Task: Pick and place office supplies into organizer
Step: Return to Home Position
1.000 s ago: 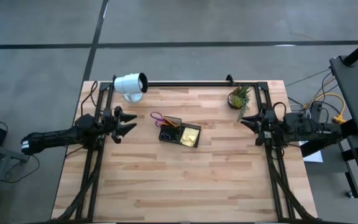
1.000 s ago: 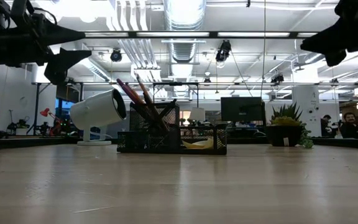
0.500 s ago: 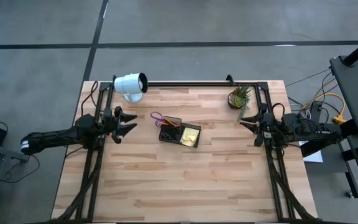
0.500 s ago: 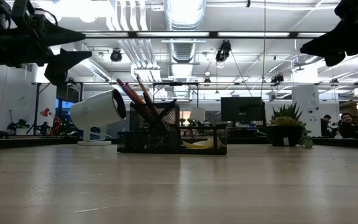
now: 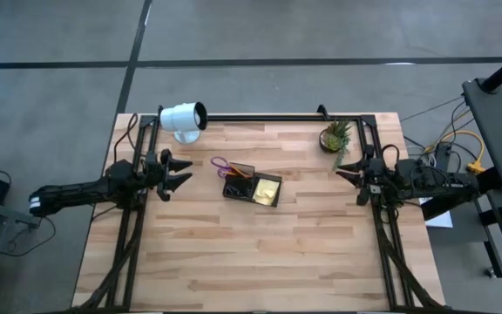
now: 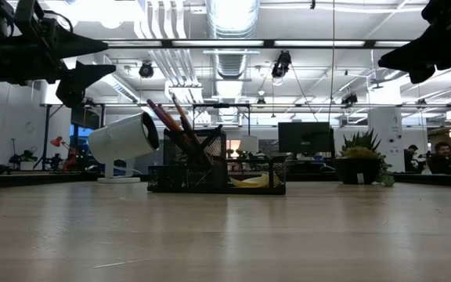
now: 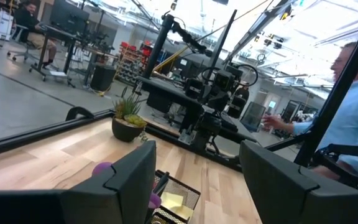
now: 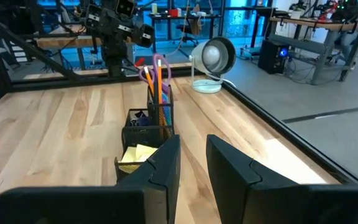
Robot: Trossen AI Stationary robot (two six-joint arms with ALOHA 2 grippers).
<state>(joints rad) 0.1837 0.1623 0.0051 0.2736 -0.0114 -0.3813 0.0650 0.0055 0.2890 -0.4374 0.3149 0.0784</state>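
The right arm (image 5: 415,180) has shifted only a little since a second ago. The left arm (image 5: 85,192) and everything on the tabletop (image 5: 251,253) lie as before. The right arm reaches in over the tabletop's right edge, just beside the plant (image 5: 335,136). Its jaws point toward the middle, stand a narrow gap apart and hold nothing. The left arm reaches in over the left edge, near the white lamp (image 5: 183,118), with its jaws about half open and empty. Both arms hang above the wood, well apart from the organizer (image 5: 252,186), which sits between them near the tabletop's middle. Pens (image 8: 160,81) and the purple-handled scissors (image 5: 220,163) stand in its taller section, leaning toward the lamp side. The yellow sticky pad (image 5: 267,190) lies in the low section on the side toward the right arm.
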